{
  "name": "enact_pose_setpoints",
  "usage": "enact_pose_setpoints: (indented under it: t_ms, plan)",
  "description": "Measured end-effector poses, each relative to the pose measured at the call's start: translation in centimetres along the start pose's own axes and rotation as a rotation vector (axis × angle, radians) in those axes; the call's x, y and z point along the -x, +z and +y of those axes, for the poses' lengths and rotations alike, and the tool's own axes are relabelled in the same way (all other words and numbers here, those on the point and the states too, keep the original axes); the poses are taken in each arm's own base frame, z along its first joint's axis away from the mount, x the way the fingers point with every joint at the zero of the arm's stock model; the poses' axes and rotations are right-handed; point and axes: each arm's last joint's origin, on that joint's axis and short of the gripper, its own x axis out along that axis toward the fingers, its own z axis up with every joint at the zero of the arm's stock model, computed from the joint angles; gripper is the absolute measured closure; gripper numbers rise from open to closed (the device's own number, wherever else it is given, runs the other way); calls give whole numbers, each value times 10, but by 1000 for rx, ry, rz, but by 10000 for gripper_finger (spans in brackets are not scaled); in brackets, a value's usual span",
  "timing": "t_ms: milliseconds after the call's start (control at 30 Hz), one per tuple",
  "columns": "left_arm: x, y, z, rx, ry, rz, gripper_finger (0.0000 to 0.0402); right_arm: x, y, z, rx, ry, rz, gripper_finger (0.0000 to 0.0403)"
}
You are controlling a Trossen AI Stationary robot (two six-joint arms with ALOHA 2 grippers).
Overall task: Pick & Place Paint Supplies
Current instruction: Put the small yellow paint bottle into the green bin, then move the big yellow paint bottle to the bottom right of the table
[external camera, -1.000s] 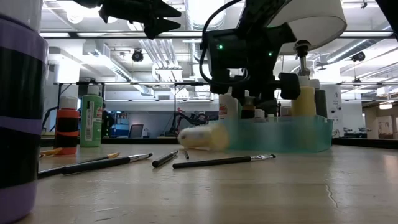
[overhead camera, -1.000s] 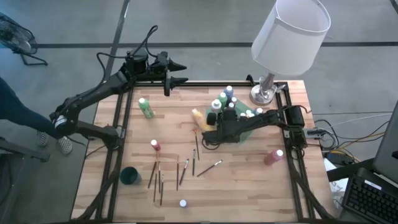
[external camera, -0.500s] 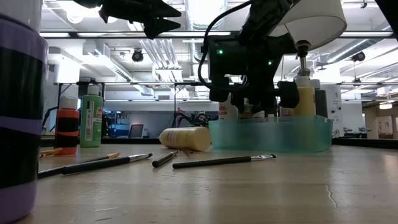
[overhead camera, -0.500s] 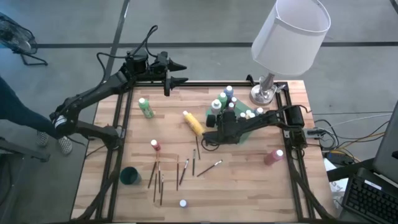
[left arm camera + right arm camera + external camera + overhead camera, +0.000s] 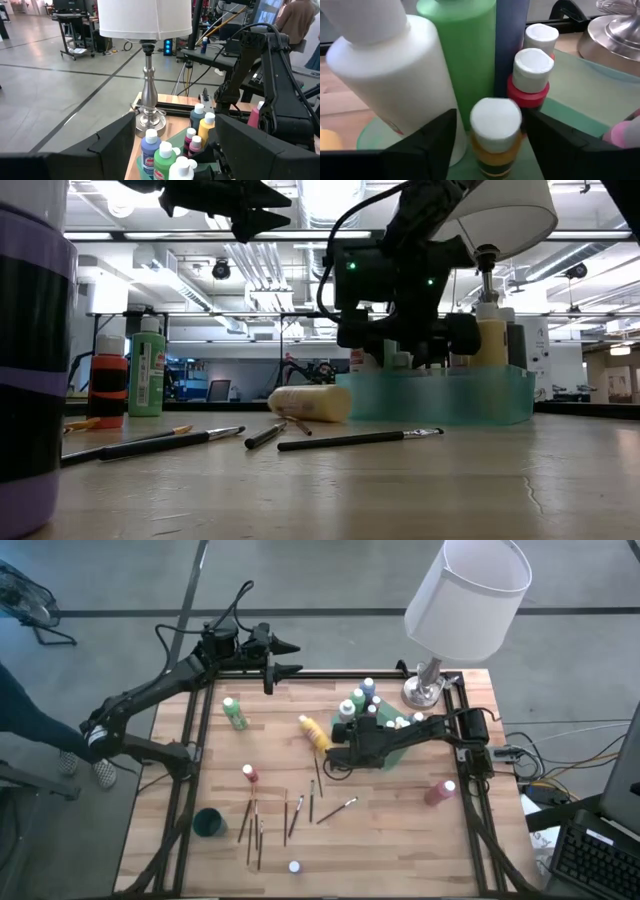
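In the right wrist view my right gripper (image 5: 492, 150) is open, its fingers on either side of a small yellow bottle (image 5: 495, 131) with a white cap, with a narrow gap on each side. That bottle stands in the translucent green tray (image 5: 392, 745) among a large white bottle (image 5: 390, 70), a green bottle (image 5: 457, 50) and a red bottle (image 5: 529, 80). Another yellow bottle (image 5: 313, 733) lies on its side on the table just left of the tray. My left gripper (image 5: 297, 657) waits open, raised over the far left.
A green bottle (image 5: 235, 713) and a red bottle (image 5: 249, 773) stand left of centre, a pink bottle (image 5: 438, 792) at the right. Brushes (image 5: 297, 812) lie near the front beside a dark green cup (image 5: 209, 823). A lamp (image 5: 425, 690) stands behind the tray.
The yellow bottle lying on the table has rolled away from the tray's left wall toward the table's left, then come back a little way. My right gripper has stayed over the tray's left end.
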Motion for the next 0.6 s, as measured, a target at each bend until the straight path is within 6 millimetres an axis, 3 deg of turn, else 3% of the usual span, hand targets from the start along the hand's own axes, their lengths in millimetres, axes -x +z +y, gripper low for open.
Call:
enact_pose_setpoints:
  t_ms: [233, 600]
  plan:
    - [0, 0, 0, 0, 0, 0, 124, 11, 17, 8, 18, 36, 5, 144]
    - [0, 0, 0, 0, 0, -1, 124, 43, 73, -1, 36, 118, -52, 194]
